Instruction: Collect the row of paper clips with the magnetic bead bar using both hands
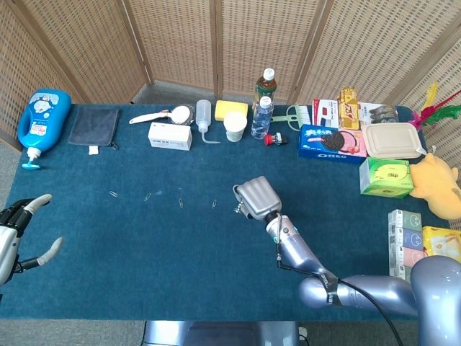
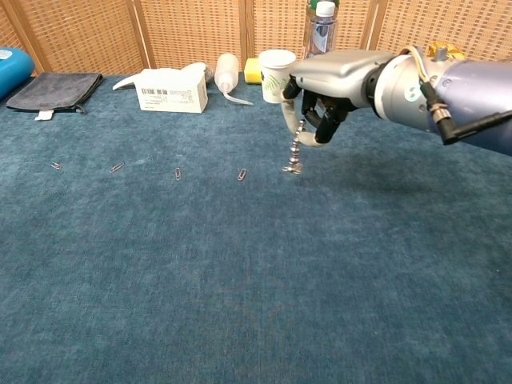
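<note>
Several paper clips lie in a row on the blue cloth: one at the right end [image 2: 242, 173] [image 1: 215, 202], one beside it [image 2: 178, 174] [image 1: 180, 202], another [image 2: 117, 167] [image 1: 148, 196], and the leftmost [image 2: 55, 165] [image 1: 114, 193]. My right hand [image 2: 320, 100] [image 1: 258, 197] hovers just right of the row and holds the magnetic bead bar [image 2: 295, 152], which hangs down from its fingers with its tip just above the cloth. My left hand [image 1: 21, 231] is at the table's left edge with fingers spread and nothing in them; the chest view does not show it.
Along the far edge stand a white box [image 2: 170, 90], a squeeze bottle [image 2: 225, 72], a paper cup [image 2: 276, 75], water bottles [image 1: 263, 97], a grey pouch [image 1: 94, 127] and a blue bottle [image 1: 42, 119]. Snack boxes [image 1: 331, 141] and a plush toy [image 1: 438, 184] crowd the right side.
</note>
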You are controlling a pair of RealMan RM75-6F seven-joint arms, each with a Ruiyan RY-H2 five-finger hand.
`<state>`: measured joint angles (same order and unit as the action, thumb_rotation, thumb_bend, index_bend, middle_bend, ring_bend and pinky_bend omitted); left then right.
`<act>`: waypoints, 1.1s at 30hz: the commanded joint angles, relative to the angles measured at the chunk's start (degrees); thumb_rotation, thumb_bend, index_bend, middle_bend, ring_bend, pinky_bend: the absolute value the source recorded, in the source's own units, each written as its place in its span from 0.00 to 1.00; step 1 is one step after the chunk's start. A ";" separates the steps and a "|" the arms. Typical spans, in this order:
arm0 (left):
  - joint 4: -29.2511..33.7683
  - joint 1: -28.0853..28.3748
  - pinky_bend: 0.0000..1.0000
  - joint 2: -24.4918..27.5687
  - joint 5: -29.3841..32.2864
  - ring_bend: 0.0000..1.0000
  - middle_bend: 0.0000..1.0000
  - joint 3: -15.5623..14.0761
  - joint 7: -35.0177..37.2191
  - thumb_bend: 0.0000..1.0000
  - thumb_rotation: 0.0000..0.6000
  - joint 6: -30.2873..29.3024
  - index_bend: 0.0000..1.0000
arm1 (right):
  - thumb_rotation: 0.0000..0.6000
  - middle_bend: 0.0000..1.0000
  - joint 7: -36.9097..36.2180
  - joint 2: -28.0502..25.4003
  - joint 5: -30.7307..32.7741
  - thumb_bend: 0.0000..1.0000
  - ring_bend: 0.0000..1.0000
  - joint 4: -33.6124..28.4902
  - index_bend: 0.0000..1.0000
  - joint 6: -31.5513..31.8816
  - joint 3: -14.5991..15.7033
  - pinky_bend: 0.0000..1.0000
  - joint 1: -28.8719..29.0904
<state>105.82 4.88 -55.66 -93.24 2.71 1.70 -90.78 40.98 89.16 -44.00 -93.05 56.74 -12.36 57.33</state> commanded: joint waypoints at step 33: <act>-0.73 -0.94 0.27 0.42 0.73 0.19 0.25 -0.39 0.50 0.50 0.46 -0.33 0.14 | 1.00 0.82 -0.64 10.08 7.83 0.45 0.85 11.72 0.65 -5.43 -3.28 0.91 10.55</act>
<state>105.10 3.94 -55.25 -92.51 2.32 2.21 -91.12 40.34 98.83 -36.51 -81.85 51.55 -15.65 67.54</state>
